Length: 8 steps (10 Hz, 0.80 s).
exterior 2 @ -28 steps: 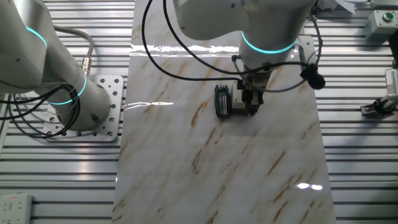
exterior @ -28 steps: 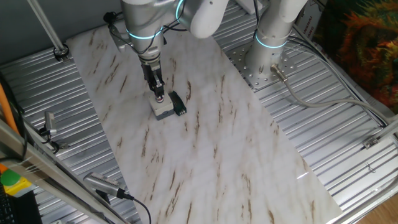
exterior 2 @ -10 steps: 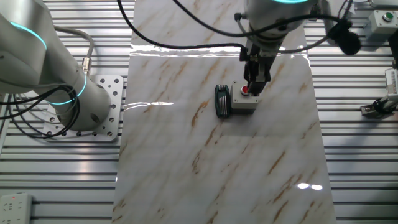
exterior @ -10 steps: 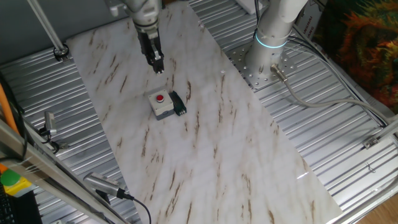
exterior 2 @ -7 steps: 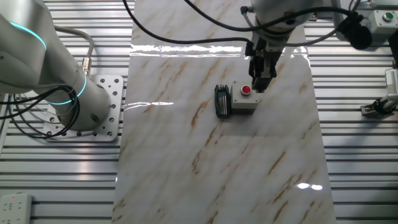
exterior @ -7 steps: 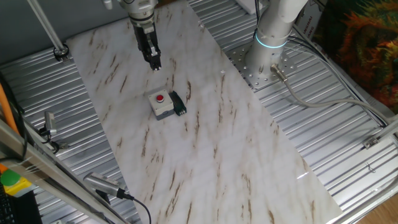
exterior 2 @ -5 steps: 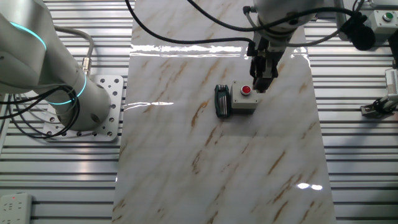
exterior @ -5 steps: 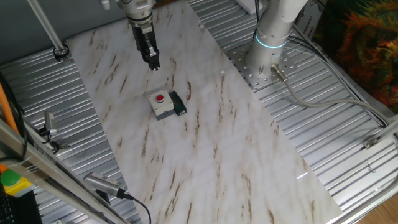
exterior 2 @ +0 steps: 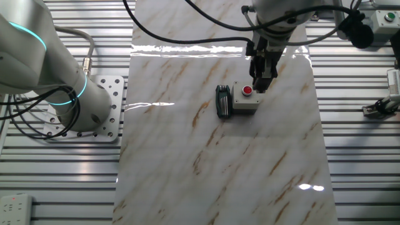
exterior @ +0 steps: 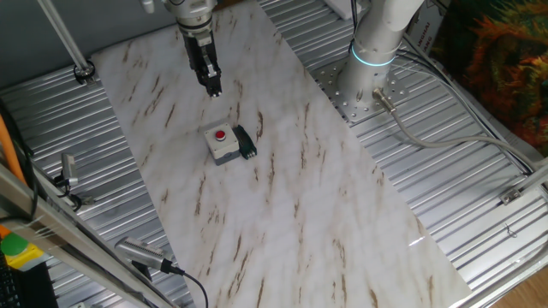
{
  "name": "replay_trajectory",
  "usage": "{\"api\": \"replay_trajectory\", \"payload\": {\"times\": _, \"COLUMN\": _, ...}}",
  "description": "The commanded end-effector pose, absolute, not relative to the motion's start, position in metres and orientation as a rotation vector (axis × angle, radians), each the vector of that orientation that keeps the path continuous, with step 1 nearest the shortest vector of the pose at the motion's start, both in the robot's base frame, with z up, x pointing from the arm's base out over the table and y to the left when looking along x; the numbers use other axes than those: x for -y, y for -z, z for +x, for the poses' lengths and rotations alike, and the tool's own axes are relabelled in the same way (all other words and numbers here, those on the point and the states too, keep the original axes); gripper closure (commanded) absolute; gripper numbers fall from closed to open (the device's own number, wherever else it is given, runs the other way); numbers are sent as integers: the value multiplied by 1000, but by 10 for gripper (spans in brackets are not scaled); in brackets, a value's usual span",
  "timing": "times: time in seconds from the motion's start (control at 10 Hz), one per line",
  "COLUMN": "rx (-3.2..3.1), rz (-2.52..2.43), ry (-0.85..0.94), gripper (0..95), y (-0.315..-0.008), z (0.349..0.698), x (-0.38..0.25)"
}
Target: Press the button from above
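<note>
The button (exterior: 221, 134) is a small round red cap on a light-grey square box (exterior: 224, 145) with a dark green folding hex-key set at its side. It sits on the marble board and also shows in the other fixed view (exterior 2: 247, 90). My gripper (exterior: 213, 88) hangs above the board, lifted clear of the button, pointing straight down. In the other fixed view the gripper (exterior 2: 261, 86) overlaps the box's far edge. The fingertips appear pressed together, with no gap between them and nothing held.
The marble board (exterior: 282, 197) lies on a ribbed metal table. The arm's base (exterior: 368, 77) stands at the back right on a bolted plate. A second arm's base (exterior 2: 75, 100) stands left of the board. Cables and clamps lie along the table's edges.
The gripper was down on the button, then rose straight up off it. Over the last half second it has hardly moved. The button stays in place.
</note>
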State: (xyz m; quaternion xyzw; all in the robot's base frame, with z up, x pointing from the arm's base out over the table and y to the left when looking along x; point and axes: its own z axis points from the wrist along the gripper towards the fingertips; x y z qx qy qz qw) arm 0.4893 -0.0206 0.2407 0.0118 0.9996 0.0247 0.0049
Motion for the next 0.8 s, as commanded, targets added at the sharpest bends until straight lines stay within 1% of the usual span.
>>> {"api": "replay_trajectory", "payload": {"times": 0.1, "rx": -3134, "rz": 54, "ry": -79, "gripper": 760, "y": -241, "z": 489, "x": 20}}
{"api": "replay_trajectory", "payload": {"times": 0.2, "rx": -3134, "rz": 58, "ry": -79, "gripper": 950, "y": -241, "z": 489, "x": 20}}
{"api": "replay_trajectory", "payload": {"times": 0.8, "rx": -3139, "rz": 63, "ry": -76, "gripper": 950, "y": -242, "z": 488, "x": 20}}
